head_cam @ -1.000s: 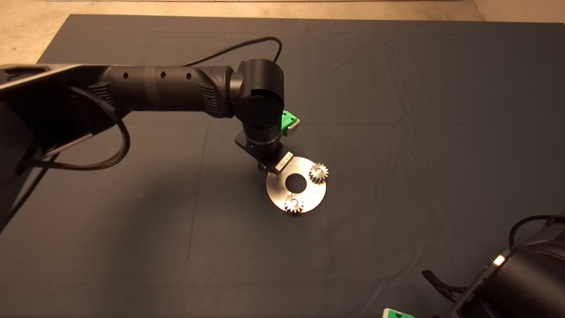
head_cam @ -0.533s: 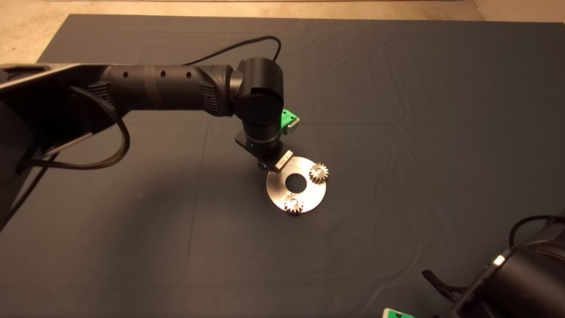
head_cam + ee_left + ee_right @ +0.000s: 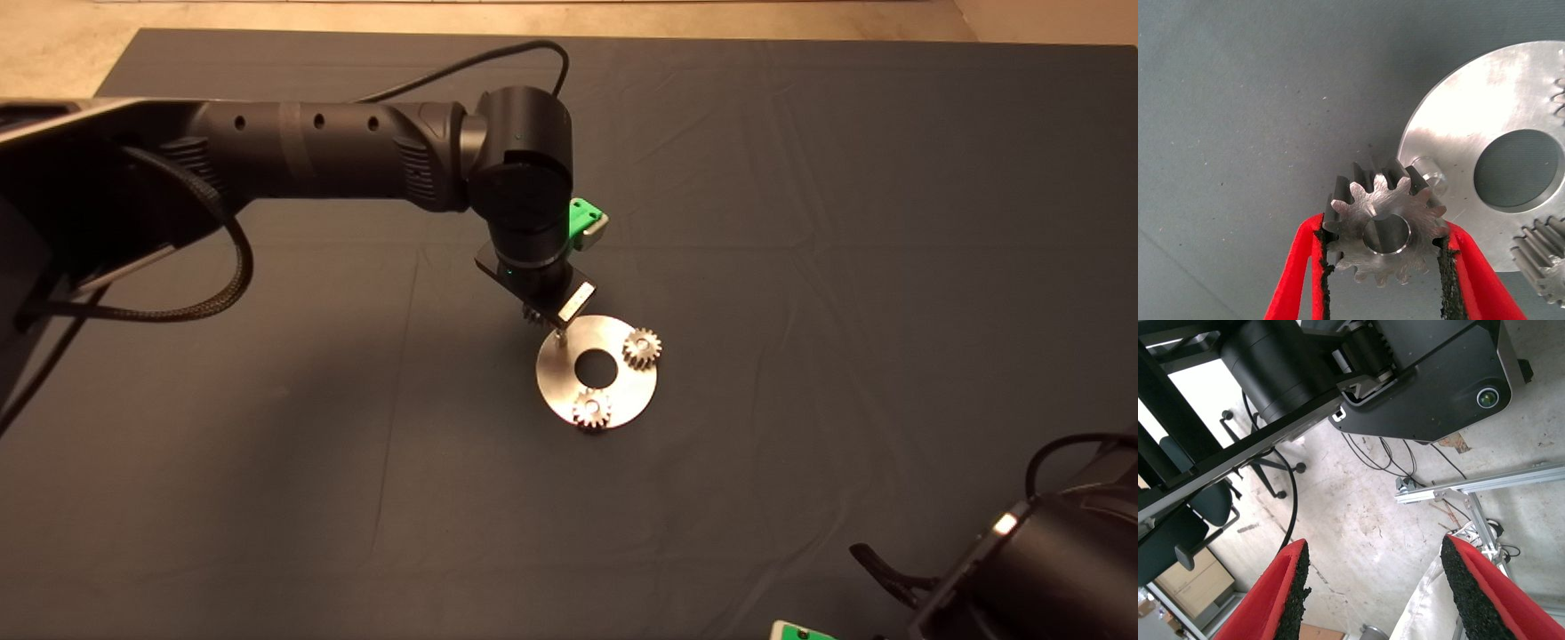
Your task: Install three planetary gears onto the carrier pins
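Note:
A shiny round carrier disc (image 3: 558, 384) with a large centre hole lies mid-mat. Two planetary gears sit on its carrier pins, one on the right (image 3: 641, 347) and one on the near side (image 3: 592, 410). One bare pin (image 3: 560, 338) stands at the disc's far left rim, also seen in the left wrist view (image 3: 1429, 170). My left gripper (image 3: 1385, 233) is shut on the third gear (image 3: 1358, 217), holding it flat by its teeth just outside the disc's (image 3: 1471, 127) rim, beside that pin. My right gripper (image 3: 1371, 587) is parked at the lower right, open.
The dark mat (image 3: 800, 222) spreads wide on all sides of the disc. The left arm (image 3: 338, 164) and its cable reach in from the left. The right wrist view shows floor, chair bases and an aluminium frame (image 3: 1485, 483) beyond the table.
The left gripper with its gear has lifted and drawn back a little from the disc's rim. The bare pin, covered by the wrist before, now shows.

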{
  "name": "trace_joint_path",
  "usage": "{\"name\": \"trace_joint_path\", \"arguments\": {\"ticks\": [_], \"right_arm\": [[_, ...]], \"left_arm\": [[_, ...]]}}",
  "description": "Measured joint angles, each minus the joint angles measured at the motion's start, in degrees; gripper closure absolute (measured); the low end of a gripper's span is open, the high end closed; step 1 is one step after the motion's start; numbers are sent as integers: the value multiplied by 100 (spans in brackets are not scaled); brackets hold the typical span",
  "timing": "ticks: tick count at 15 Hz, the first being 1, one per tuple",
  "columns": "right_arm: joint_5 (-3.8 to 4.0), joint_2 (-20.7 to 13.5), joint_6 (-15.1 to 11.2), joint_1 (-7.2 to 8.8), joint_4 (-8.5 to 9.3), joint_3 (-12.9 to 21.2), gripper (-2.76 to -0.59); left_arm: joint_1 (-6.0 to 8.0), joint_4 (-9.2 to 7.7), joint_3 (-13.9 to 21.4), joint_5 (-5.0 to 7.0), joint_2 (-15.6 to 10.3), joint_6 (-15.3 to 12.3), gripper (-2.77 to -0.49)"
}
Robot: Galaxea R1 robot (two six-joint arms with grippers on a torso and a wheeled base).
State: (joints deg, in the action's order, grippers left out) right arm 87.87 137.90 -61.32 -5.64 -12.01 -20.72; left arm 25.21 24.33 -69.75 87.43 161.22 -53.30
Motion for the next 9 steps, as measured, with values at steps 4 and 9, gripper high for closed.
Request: {"name": "trace_joint_path", "arguments": {"ticks": [4,9], "right_arm": [[0,6,-1,90,2,0,-145],[0,38,-1,166,52,0,-145]], "left_arm": [[10,-22,117,2,9,-116,-75],[9,-35,195,2,6,-175,-75]]}}
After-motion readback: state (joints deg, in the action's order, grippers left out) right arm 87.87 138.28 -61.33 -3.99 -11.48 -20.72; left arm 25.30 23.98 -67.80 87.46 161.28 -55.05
